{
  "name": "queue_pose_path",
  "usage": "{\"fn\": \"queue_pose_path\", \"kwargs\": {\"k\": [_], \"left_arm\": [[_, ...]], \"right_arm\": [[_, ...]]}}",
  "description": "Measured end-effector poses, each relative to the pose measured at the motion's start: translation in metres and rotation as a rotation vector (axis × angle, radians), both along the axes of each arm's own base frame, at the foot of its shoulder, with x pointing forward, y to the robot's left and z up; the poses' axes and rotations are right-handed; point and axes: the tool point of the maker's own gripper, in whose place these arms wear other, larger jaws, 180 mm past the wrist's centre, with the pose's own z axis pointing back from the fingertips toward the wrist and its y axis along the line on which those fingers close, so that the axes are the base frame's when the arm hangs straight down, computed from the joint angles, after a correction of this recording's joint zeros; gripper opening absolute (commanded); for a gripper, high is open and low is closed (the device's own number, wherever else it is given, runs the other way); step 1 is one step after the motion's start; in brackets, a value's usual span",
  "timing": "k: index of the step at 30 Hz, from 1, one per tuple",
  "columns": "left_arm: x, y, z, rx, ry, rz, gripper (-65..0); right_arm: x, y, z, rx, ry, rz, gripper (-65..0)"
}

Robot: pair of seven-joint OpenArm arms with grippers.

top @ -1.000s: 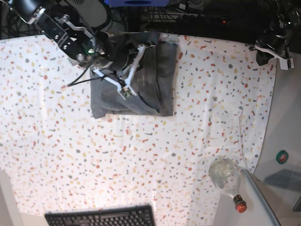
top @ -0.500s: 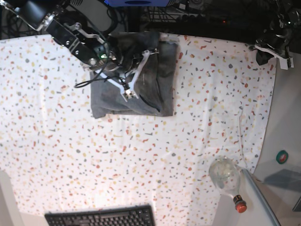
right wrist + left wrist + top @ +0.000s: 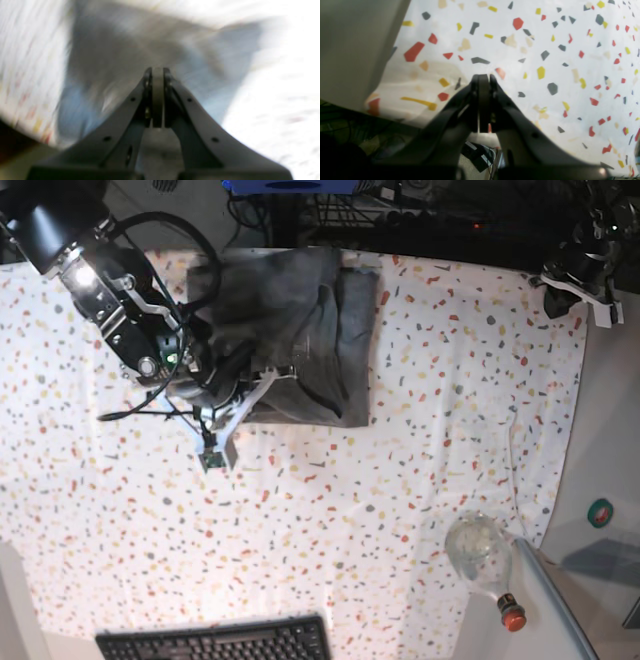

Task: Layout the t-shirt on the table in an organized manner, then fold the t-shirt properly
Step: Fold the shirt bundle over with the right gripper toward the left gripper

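The t-shirt (image 3: 300,340) lies as a folded grey block toward 12 o'clock on the table (image 3: 420,430), its left part rumpled. The right gripper (image 3: 212,455) hangs at the block's 7 o'clock corner, jaws closed and holding no cloth that I can see; its wrist view is blurred. The left gripper (image 3: 580,290) is parked at 2 o'clock by the table edge, jaws closed and empty. Judged step: late folding. Next likely calls for flattening that rumpled left side squarely.
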Motion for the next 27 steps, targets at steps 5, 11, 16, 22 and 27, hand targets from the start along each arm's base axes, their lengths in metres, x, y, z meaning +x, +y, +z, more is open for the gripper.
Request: {"fn": "queue_pose_path", "kwargs": {"k": [5,11,16,22,27], "left_arm": [[0.001,-0.002,-0.001,0.000,0.003,-0.010,-65.0],[0.022,-0.038,0.002,-0.021,-0.019,-0.123,-65.0],[0.026,-0.062,-0.002,-0.039,-0.014,-0.178,-65.0],[0.031,-0.071,-0.001,-0.051,-0.024,-0.201,-65.0],[0.029,-0.066,-0.001,-0.041,-0.017,-0.198,-65.0]], "right_arm": [[-0.017,0.050,0.007,0.090,0.042,0.094,-65.0],[0.006,0.051,0.022,0.048,-0.048,0.128,-33.6],[0.018,0.090,0.020,0.056,-0.031,0.193,-22.7],[0.028,0.106,-0.009,-0.048,0.019,0.222,-22.7],[0.031,0.102,-0.023,-0.084,0.049,0.216,-25.2]]}}
